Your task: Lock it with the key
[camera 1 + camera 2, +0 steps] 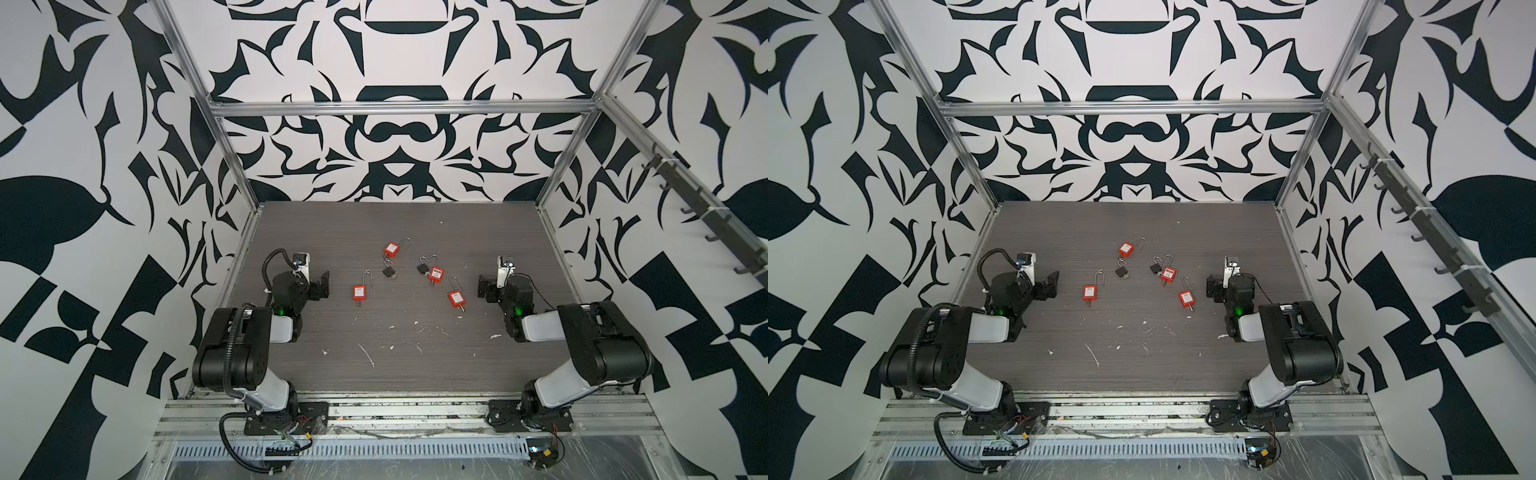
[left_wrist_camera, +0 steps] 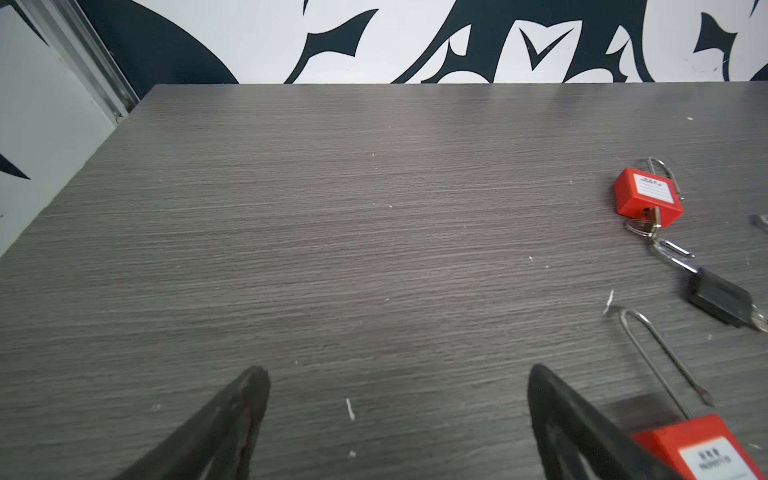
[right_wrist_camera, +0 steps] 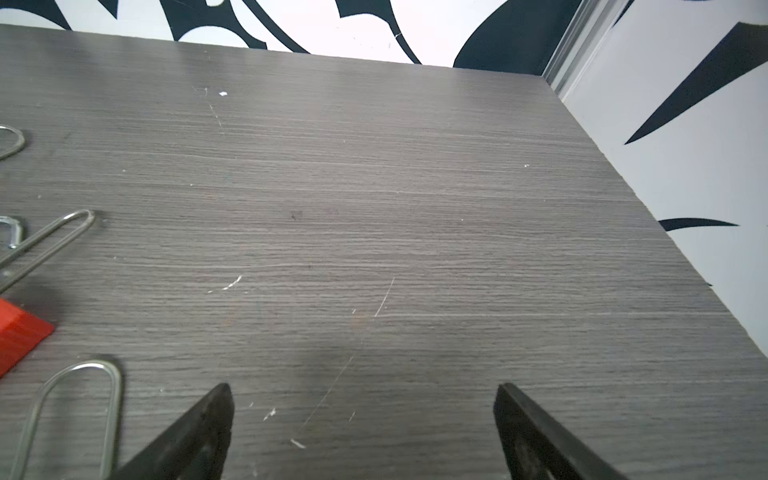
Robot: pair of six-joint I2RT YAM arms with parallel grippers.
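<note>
Several red padlocks lie mid-table, with small keys in their bases. The nearest to my left gripper [image 1: 324, 282] is a red padlock [image 1: 360, 292] [image 2: 702, 449] whose long shackle [image 2: 660, 357] has one leg free. Another red padlock [image 1: 456, 297], with a key [image 1: 460, 309] sticking out, lies just left of my right gripper [image 1: 482, 286]. Two black padlocks [image 1: 390, 271] [image 1: 422, 267] lie between the red ones. The left gripper [image 2: 398, 370] and the right gripper [image 3: 362, 388] both stand open low over bare table, holding nothing.
A further red padlock [image 1: 392, 249] [image 2: 648, 197] lies towards the back and one [image 1: 436, 273] beside a black padlock. Patterned walls and aluminium posts [image 1: 232, 158] enclose the grey table [image 1: 374, 357] on three sides. White specks mark its front half.
</note>
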